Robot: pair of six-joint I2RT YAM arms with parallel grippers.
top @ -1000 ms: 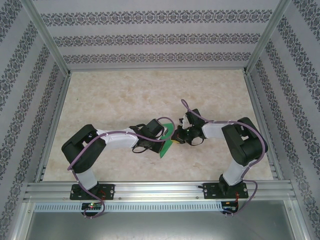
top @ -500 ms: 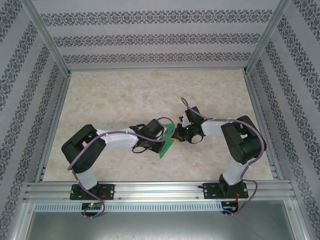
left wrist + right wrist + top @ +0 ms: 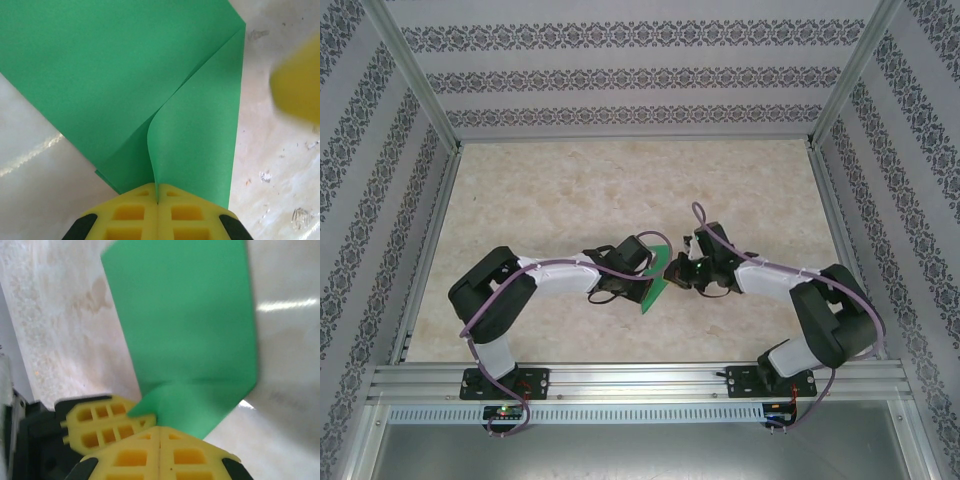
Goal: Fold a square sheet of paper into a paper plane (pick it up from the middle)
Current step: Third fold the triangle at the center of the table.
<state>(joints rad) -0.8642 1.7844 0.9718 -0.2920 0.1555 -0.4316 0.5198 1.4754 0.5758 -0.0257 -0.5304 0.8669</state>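
Item one, the green sheet of paper: you find it partly folded, over the near middle of the marbled table, between the two arms. In the left wrist view, the sheet shows one flap laid over the rest, its edge running diagonally from the top right corner. Item two, the left gripper: yellow fingers pressed together, pinching the sheet's near edge in the seam between them. Item three, the right gripper: fingers likewise pressed together, but empty and clear of the sheet. You cannot tell whether the paper touches the table.
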